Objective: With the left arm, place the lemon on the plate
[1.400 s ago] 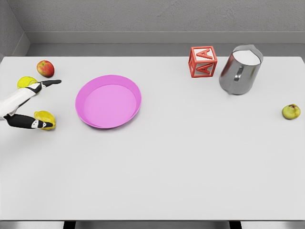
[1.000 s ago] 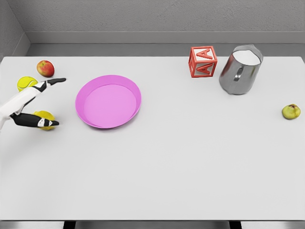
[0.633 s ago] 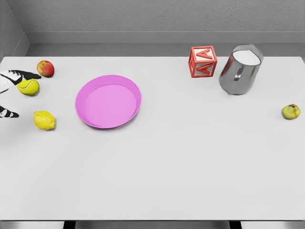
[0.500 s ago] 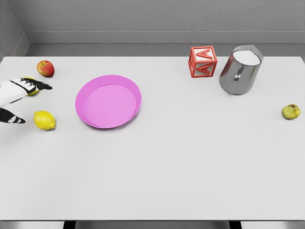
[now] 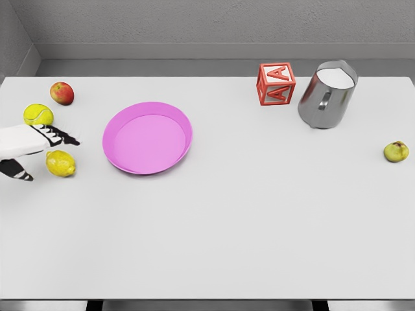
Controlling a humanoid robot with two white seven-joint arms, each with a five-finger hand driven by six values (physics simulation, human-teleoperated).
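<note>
Yellow lemon (image 5: 61,163) lay ungrasped on the worktop (image 5: 259,214), left hand (image 5: 32,148) spread beside it; fingers should straddle it squarely before lifting toward the pink plate (image 5: 148,137).

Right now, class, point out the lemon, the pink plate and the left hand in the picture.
lemon (image 5: 60,163), head view, middle of its yellow skin.
pink plate (image 5: 184,127), head view, its right rim.
left hand (image 5: 34,146), head view, white back of the hand.

Brushed metal pitcher (image 5: 326,95); smooth matt pink plate (image 5: 147,137), matt table (image 5: 246,214)
</note>
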